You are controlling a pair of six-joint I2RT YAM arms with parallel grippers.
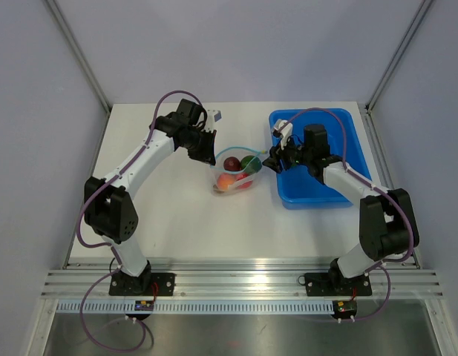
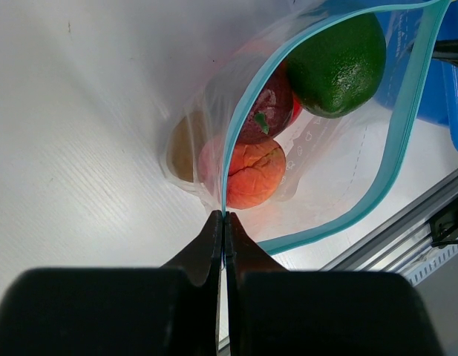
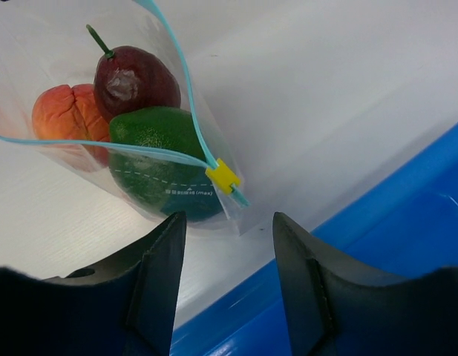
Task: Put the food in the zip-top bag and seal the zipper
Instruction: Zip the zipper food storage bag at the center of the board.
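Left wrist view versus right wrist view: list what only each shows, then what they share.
Only left wrist: the left pincer shut on the zipper at a corner of the bag, a brownish piece low in the bag, a metal rail. Only right wrist: a yellow slider on the zipper's end, the open right pincer just short of it. Both: the open clear bag holding a green fruit, a dark red fruit and an orange fruit, the blue tray, the white table.
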